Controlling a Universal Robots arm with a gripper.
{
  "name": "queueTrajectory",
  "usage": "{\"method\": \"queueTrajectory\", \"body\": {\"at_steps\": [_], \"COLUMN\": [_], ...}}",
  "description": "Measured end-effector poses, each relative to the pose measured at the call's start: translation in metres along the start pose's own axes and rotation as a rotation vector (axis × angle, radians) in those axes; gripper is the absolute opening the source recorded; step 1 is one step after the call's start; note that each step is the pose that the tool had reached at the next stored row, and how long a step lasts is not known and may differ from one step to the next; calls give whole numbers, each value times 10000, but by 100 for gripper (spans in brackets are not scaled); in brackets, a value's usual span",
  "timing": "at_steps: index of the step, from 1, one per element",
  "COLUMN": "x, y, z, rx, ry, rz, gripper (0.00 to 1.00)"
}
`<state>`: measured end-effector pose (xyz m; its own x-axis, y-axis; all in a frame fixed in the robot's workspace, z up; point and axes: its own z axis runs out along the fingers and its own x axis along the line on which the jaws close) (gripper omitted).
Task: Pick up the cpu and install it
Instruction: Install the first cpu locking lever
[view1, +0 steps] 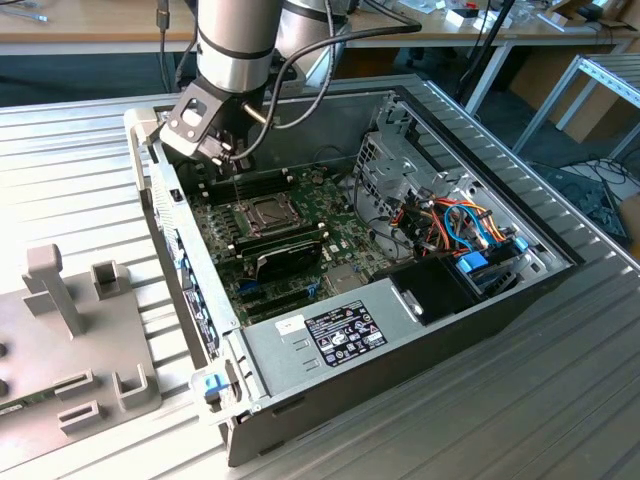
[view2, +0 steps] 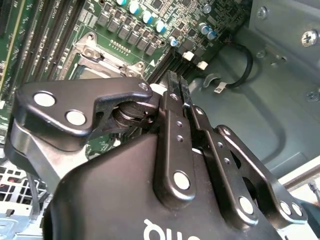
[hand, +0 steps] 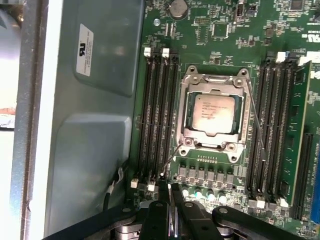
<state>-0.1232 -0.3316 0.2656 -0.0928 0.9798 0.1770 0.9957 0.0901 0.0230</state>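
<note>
Starting nearest the exterior camera, met the ribbed metal table (view1: 420, 440), bearing a grey holder block (view1: 40, 340) at the exterior view's left and, near it, an open computer case (view1: 320, 125). Found inside the near wall of the case the power supply (view1: 330, 335), label upward, with orange and blue cables (view1: 460, 225) toward the exterior view's right, in front of a perforated drive cage (view1: 390, 160). Passed next over a dark oblong part (view1: 285, 255) lying across the green motherboard (view1: 340, 230); could not tell its kind. Located the cpu (view1: 268, 211) just beyond that part, seated in its socket on the motherboard, pale metal top upward. Confirmed in the first wrist view the cpu (hand: 215, 112) lying flat inside the socket, with the hinged metal frame (hand: 216, 79) down around its edges and black memory slots (hand: 160, 115) on both sides. Noted the jaws above the far end of the motherboard, beyond the socket and apart from the cpu. Recorded the jaws closed on nothing, with both fingers (hand: 163, 200) pressed side by side in both wrist views. Traced the arm (view1: 235, 40) upward from there, and saw farthest off a wooden desk (view1: 80, 30) behind the table.
</note>
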Motion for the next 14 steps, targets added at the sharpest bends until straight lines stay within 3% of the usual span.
{"method": "queueTrajectory", "body": {"at_steps": [3, 11, 14], "x": [-2, -9, -10], "y": [-1, 42, 55], "z": [10, 25, 26], "rx": [20, 26, 24], "ry": [68, 87, 136], "rz": [-139, -179, -194], "gripper": [16, 16, 16]}}
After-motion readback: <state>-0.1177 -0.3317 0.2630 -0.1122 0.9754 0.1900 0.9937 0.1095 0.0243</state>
